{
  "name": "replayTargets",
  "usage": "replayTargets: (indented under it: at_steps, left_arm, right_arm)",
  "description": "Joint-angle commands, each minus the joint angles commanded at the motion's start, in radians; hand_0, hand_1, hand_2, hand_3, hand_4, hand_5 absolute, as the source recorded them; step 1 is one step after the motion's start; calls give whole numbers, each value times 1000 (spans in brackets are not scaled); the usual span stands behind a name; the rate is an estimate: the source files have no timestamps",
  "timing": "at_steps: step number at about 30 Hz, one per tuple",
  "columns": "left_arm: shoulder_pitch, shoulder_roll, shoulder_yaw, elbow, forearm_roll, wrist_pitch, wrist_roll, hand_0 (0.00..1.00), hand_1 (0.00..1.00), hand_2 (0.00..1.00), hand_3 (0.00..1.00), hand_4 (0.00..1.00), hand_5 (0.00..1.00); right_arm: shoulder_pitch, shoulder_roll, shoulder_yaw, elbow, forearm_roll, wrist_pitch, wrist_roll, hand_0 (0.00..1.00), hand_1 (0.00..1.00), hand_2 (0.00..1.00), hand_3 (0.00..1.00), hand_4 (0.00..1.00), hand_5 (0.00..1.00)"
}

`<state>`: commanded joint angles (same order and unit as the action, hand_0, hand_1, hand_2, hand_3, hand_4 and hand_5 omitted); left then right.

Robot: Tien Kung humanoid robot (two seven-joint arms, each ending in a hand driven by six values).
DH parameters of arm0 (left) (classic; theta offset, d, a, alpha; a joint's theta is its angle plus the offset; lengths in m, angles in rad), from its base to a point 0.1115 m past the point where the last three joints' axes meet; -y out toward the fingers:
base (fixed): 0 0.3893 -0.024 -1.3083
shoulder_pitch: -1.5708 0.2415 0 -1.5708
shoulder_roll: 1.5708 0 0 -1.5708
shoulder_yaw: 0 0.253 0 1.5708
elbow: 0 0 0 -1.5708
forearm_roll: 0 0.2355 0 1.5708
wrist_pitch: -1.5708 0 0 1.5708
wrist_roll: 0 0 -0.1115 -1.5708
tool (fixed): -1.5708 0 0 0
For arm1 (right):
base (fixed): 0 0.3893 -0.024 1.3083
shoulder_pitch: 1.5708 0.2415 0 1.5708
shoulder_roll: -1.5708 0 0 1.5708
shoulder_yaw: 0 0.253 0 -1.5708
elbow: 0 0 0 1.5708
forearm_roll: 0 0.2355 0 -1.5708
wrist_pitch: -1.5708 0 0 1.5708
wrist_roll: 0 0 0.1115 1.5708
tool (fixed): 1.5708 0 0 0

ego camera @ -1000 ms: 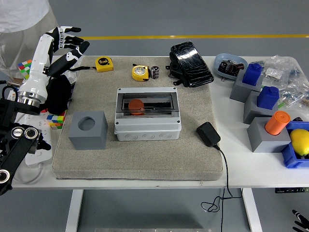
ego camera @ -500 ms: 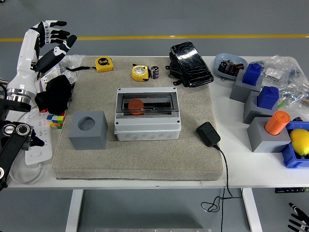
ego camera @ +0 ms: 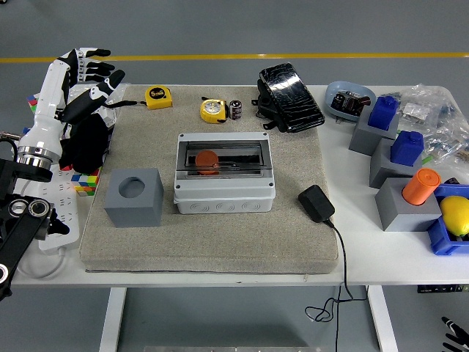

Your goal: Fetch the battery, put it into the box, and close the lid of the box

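Grey box [ego camera: 224, 175] at the middle of the beige mat [ego camera: 212, 242], clear lid [ego camera: 223, 156] down, one orange disc [ego camera: 207, 159] visible inside. One battery [ego camera: 235, 109] upright near the mat's far edge, just beside a yellow tape measure [ego camera: 212, 110]; a second yellow tape measure [ego camera: 158, 96] farther left. One grey block [ego camera: 133, 196] with a round hole left of the box. Left robot hand [ego camera: 89, 82] raised over the bench's [ego camera: 410, 257] far-left corner, fingers spread, grasping nothing. Right robot hand [ego camera: 456, 334] barely visible at the lower right corner, state impossible to tell.
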<state>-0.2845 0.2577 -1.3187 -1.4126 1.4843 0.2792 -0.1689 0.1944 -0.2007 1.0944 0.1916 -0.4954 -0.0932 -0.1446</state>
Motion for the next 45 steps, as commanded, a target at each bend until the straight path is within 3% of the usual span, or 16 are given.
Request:
replayTargets:
  at_steps: [45]
  left_arm:
    - [12,-12,-33,-17,17,-23,36,504,576,587,669,998,822]
  right_arm:
    - [-3,-6,26,1,-11,5,-1,663,667,660,549,954,464]
